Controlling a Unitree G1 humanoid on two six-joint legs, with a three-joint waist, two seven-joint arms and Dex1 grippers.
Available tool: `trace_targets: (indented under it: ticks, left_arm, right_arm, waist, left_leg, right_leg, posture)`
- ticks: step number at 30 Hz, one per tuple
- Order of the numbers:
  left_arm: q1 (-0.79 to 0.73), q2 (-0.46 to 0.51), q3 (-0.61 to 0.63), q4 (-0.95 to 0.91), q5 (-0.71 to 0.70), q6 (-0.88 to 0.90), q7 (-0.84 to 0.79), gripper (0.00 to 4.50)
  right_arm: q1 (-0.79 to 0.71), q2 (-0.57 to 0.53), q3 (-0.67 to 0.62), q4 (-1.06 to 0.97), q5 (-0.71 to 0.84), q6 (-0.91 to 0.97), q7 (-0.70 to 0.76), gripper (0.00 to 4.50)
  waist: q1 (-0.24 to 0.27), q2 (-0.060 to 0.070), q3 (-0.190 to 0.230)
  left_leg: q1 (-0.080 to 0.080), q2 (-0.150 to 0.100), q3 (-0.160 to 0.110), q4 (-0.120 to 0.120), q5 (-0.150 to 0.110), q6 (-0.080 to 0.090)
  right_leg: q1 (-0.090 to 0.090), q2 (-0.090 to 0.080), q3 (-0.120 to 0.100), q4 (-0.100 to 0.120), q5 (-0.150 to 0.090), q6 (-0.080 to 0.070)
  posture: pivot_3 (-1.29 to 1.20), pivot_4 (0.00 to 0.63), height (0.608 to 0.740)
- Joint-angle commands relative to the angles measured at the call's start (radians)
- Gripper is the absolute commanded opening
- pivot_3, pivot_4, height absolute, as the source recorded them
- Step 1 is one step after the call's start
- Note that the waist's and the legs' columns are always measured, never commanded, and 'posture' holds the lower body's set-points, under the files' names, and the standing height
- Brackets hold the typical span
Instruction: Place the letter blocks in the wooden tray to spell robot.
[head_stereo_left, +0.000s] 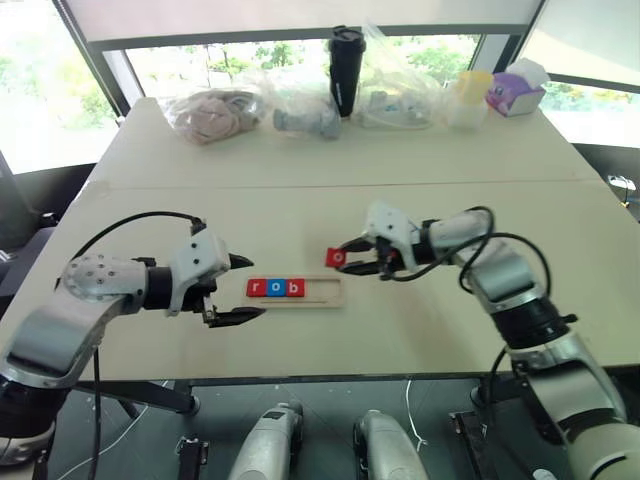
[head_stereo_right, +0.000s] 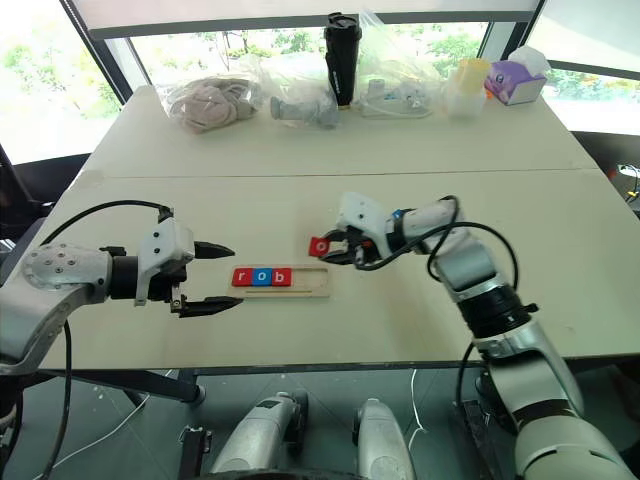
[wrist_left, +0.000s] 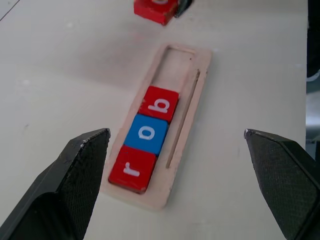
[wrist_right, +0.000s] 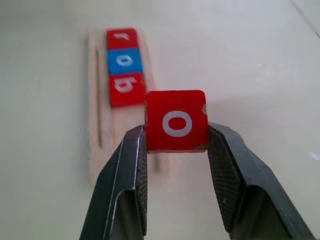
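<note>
The wooden tray (head_stereo_left: 318, 291) lies left to right, holding r, o, b (head_stereo_left: 275, 288) at its left end. The right gripper (head_stereo_left: 345, 260) pinches a red o tile (head_stereo_left: 336, 258); the left gripper (head_stereo_left: 245, 288) is spread apart.

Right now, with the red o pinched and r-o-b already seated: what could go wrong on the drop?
1. The right gripper holds the red o tile only by its two side edges, so it may twist or slip before release.
2. The open slot in the wooden tray sits right beside the b tile; a low approach could nudge the seated tiles or catch the rim.
3. The left gripper hovers open at the tray's r end, and may crowd the work.
</note>
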Motion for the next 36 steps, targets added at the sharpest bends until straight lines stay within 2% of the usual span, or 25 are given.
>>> trace_targets:
  ticks: [1, 18, 27, 33, 34, 36]
  left_arm:
    - [-0.005, 0.009, 0.03, -0.007, -0.008, -0.007, -0.001, 4.5]
    - [0.006, -0.02, 0.007, -0.033, -0.004, 0.003, 0.046, 4.5]
    - [0.002, -0.047, -0.005, -0.045, 0.0, 0.017, 0.072, 4.5]
    - [0.002, -0.055, -0.009, -0.051, 0.0, 0.02, 0.086, 4.5]
    - [0.002, -0.055, -0.009, -0.052, 0.0, 0.02, 0.087, 4.5]
    - [0.003, -0.056, -0.009, -0.053, -0.001, 0.02, 0.089, 4.5]
  right_arm:
    - [-0.023, 0.017, 0.03, -0.009, -0.042, 0.022, -0.04, 1.14]
    - [-0.022, 0.042, 0.089, -0.019, -0.057, 0.072, -0.027, 1.14]
    - [-0.025, 0.049, 0.114, 0.01, -0.073, 0.033, -0.014, 1.14]
    - [-0.03, 0.055, 0.12, 0.03, -0.089, 0.011, -0.016, 4.1]
    - [-0.033, 0.058, 0.117, 0.038, -0.093, 0.005, -0.022, 4.46]
    - [-0.037, 0.062, 0.113, 0.05, -0.098, -0.005, -0.029, 4.46]
  waist:
    - [0.001, 0.0, 0.0]
    - [-0.005, 0.0, 0.0]
    - [-0.006, 0.0, 0.0]
    - [-0.006, 0.0, 0.0]
    - [-0.007, 0.0, 0.0]
    - [-0.007, 0.0, 0.0]
  left_leg:
    - [0.0, -0.001, 0.0, 0.0, 0.0, 0.0]
    - [0.0, 0.0, 0.0, 0.0, 0.0, 0.0]
    - [0.0, 0.0, 0.0, 0.0, 0.0, 0.0]
    - [0.001, 0.0, 0.0, 0.0, 0.0, 0.0]
    - [0.001, 0.0, 0.0, 0.0, 0.0, 0.0]
    - [0.001, 0.0, 0.0, 0.0, 0.0, 0.0]
  right_leg:
    - [0.0, -0.001, 0.0, 0.0, 0.0, 0.0]
    - [0.0, 0.0, 0.0, 0.002, 0.002, 0.003]
    - [0.0, 0.0, 0.0, 0.002, 0.002, 0.003]
    - [0.0, 0.0, 0.0, 0.002, 0.002, 0.003]
    - [0.0, 0.0, 0.0, 0.002, 0.002, 0.003]
    - [0.0, 0.0, 0.0, 0.002, 0.002, 0.003]
  posture:
    - [0.0, 0.15, 0.74]
    - [0.0, 0.15, 0.74]
    - [0.0, 0.15, 0.74]
    - [0.0, 0.15, 0.74]
    - [0.0, 0.15, 0.74]
    - [0.0, 0.15, 0.74]
